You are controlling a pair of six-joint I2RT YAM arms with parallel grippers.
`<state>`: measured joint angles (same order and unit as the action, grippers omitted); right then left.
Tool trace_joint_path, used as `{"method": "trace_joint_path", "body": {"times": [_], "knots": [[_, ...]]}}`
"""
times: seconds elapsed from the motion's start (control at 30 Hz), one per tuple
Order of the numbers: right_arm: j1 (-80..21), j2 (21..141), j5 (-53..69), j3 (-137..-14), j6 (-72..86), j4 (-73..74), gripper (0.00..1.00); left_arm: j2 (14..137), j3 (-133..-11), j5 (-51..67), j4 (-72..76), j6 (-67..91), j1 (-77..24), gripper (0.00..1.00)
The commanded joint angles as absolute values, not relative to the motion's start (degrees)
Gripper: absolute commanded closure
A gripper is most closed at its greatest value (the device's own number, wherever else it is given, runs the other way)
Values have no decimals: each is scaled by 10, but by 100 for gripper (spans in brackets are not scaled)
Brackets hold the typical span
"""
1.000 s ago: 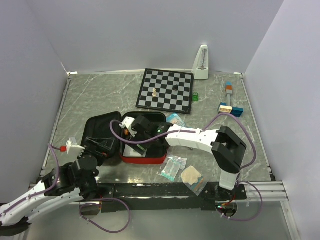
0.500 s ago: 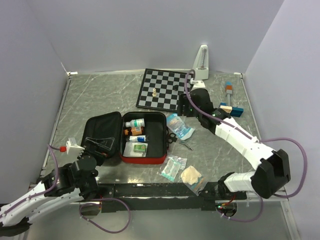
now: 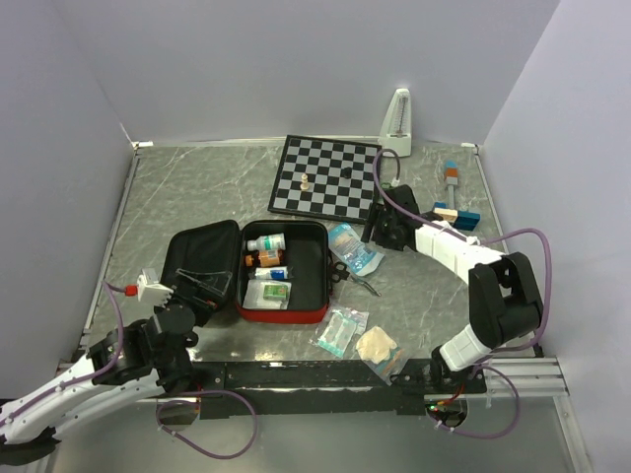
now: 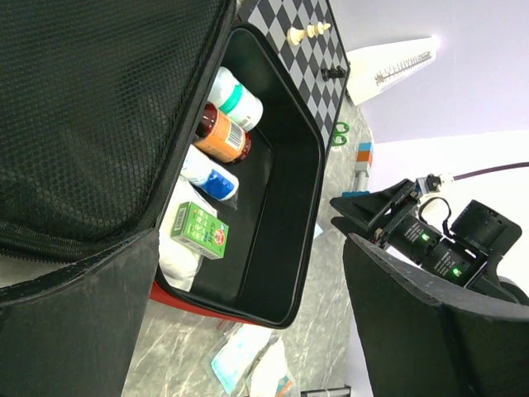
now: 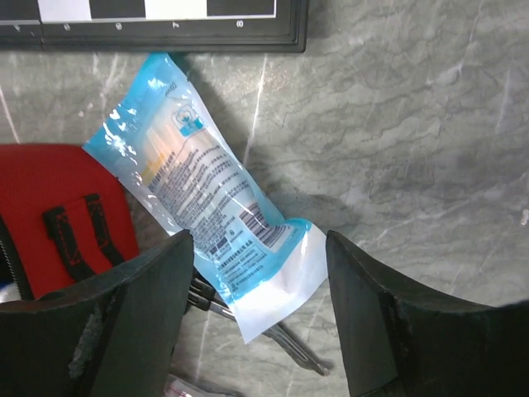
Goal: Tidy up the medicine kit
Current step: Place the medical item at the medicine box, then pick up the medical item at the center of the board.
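The right gripper (image 5: 256,314) hangs with its 2 fingers spread, pinching nothing, directly above a light-blue sachet (image 5: 207,198) lying flat on the bench (image 5: 413,124). The sachet carries blocks of dark print and a barcode (the words are too small to read). Its lower end overlaps a pair of scissors (image 5: 288,346), its upper end nearly reaches the chessboard (image 5: 165,25), and its left side lies just beside the medicine kit (image 5: 41,190), whose outer shell here is red with a black strap loop.

The left gripper (image 4: 248,331) is spread wide too, holding nothing, and hovers near the kit's open lid (image 4: 83,99), which is lined with black mesh. The kit lies unzipped on the bench left of centre, lid flopped to the left, its tray black-lined with a red wall. Along the tray's left side sit a white bottle (image 4: 235,99) with a teal band, an amber bottle (image 4: 221,141) with an orange label and barcode, a blue-and-white tube (image 4: 207,175) and a green box (image 4: 201,230) (print illegible).
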<state>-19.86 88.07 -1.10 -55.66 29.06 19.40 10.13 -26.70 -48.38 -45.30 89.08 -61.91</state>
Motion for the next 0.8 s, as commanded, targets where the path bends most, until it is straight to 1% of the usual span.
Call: {"method": "trace_joint_path", "body": {"times": [0.0, 0.17, 0.33, 0.4, 0.47, 0.53, 0.67, 0.73, 0.77], "knots": [[-178, 891, 18, -540, 321, 167, 30, 94, -269, -474, -447, 891, -621, 3], [-153, 914, 60, -512, 331, 139, 39, 94, -263, -469, -439, 892, -621, 3], [-140, 925, 90, -501, 340, 120, 44, 105, -264, -468, -442, 894, -621, 4], [-140, 931, 105, -498, 338, 111, 49, 108, -263, -468, -438, 895, -621, 4], [-140, 936, 116, -498, 341, 111, 50, 109, -263, -468, -434, 894, -621, 3], [-139, 933, 117, -492, 346, 110, 47, 111, -263, -467, -435, 896, -621, 3], [-139, 899, 91, -474, 345, 110, 29, 113, -265, -464, -439, 899, -621, 3], [-135, 889, 85, -465, 338, 106, 27, 116, -264, -461, -439, 900, -621, 3], [-130, 891, 95, -461, 337, 99, 29, 115, -262, -461, -435, 897, -621, 3]]}}
